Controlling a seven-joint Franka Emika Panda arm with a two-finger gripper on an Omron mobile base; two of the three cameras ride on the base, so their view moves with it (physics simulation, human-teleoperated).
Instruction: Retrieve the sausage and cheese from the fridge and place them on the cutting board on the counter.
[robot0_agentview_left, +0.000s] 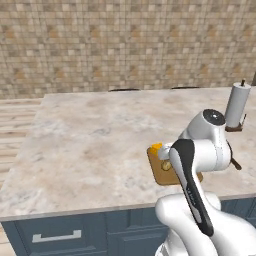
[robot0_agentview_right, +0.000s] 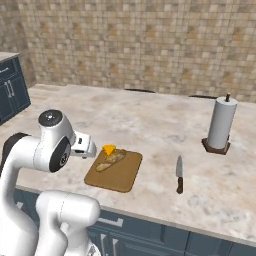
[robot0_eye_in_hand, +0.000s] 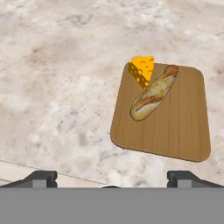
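Nearest you, the gripper (robot0_eye_in_hand: 112, 177) hangs above the front edge of the counter (robot0_agentview_left: 90, 145), its two dark fingertips (robot0_eye_in_hand: 41, 177) set wide apart with nothing between them. In the right base view the hand (robot0_agentview_right: 82, 145) sits just left of the cutting board (robot0_agentview_right: 120, 175), at about the height of the arm's elbow.

Just past the fingertips you have the cutting board, lying flat on the counter near its front edge. The cheese (robot0_eye_in_hand: 142, 70), a yellow-orange wedge, rests at the board's far left corner, partly overhanging the edge. A tan sausage lies diagonally on the board, its middle touching the cheese. In the left base view the arm covers most of the board; you see the cheese (robot0_agentview_left: 156, 147) at its corner.

To the right of the board, apart from it, a knife (robot0_agentview_right: 179, 175) lies on the counter with its dark handle toward you. Farther back and right stands a paper towel roll (robot0_agentview_right: 221, 122) upright on its dark base. Beyond the counter, a tan tiled wall (robot0_agentview_right: 140, 45).
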